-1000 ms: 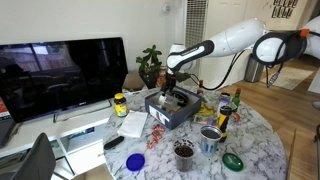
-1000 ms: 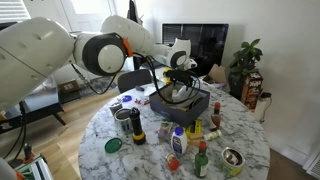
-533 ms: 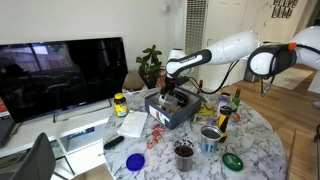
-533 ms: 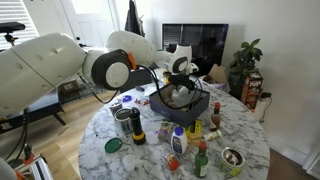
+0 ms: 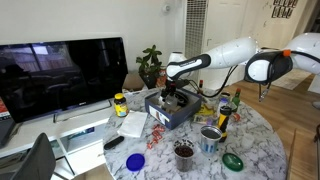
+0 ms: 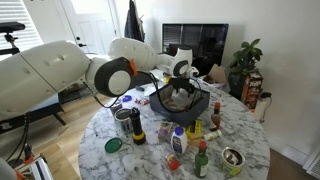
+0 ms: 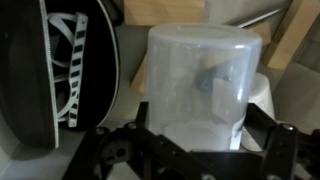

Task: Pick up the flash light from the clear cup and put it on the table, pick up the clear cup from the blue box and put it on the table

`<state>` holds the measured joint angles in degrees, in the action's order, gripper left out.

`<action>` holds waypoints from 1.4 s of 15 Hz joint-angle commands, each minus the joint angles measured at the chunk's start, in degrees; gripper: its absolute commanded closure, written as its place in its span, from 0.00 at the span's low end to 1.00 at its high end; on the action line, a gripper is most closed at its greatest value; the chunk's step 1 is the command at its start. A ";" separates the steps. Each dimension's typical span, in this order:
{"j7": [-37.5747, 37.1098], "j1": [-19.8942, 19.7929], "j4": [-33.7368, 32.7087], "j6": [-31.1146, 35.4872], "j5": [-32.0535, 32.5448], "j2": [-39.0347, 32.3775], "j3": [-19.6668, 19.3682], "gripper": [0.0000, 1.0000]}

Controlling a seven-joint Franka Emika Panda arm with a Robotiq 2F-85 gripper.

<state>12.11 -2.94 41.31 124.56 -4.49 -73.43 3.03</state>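
the clear cup [image 7: 205, 85] fills my wrist view, standing in the blue box [image 5: 168, 117]; my jaws are spread wide, one finger on each side of it, not pinching, likely lined up for the lift; the flash light [image 6: 137, 128] already stands on the marble surface [image 6: 150, 160], well apart; only the wrist view shows the gaps beside the cup; both exterior views show the arm reaching down over the box.

A white table [image 5: 262, 137] with grey veins, a dark blue box [image 5: 171, 115] and a whitish see-through cup [image 7: 200, 85] are seen.
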 commanded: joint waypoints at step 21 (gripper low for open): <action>33.70 -16.69 31.96 -1.54 -14.67 26.62 15.20 0.70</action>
<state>38.24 -15.89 62.27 122.59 -14.83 -53.51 16.13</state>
